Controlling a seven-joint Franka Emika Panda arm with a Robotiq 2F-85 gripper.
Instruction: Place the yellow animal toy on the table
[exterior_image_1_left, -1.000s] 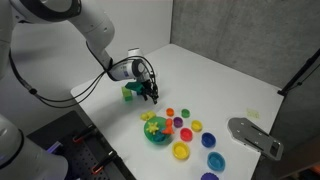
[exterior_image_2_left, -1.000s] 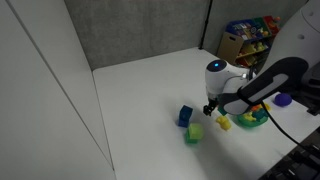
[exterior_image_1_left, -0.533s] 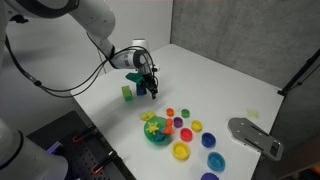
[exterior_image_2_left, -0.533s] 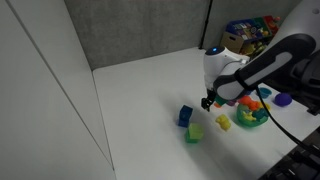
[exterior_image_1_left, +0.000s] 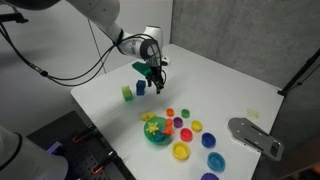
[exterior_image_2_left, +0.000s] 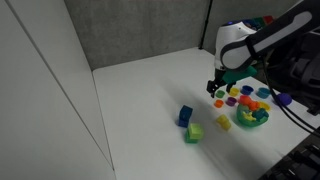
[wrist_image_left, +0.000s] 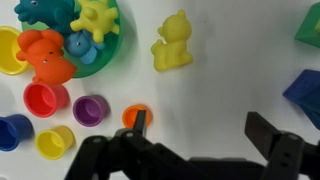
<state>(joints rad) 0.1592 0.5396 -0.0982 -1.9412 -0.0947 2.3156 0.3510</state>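
The yellow animal toy (wrist_image_left: 172, 54) lies on the white table (exterior_image_1_left: 215, 75), apart from everything else. It sits just beside the green bowl (exterior_image_1_left: 156, 134) in both exterior views (exterior_image_1_left: 148, 117) (exterior_image_2_left: 223, 122). My gripper (exterior_image_1_left: 158, 84) is open and empty, hanging above the table away from the toy. It also shows in an exterior view (exterior_image_2_left: 214, 90). In the wrist view the two fingers (wrist_image_left: 200, 130) frame bare table below the toy.
The green bowl (wrist_image_left: 108, 48) holds several small toys. Several coloured cups, among them an orange one (wrist_image_left: 133, 116) and a purple one (wrist_image_left: 88, 109), stand beside it. A blue cube (exterior_image_1_left: 140, 88) and a yellow-green cube (exterior_image_1_left: 127, 93) sit near the table's edge.
The gripper has risen almost straight up, staying open. The yellow toy stays where it was on the table.
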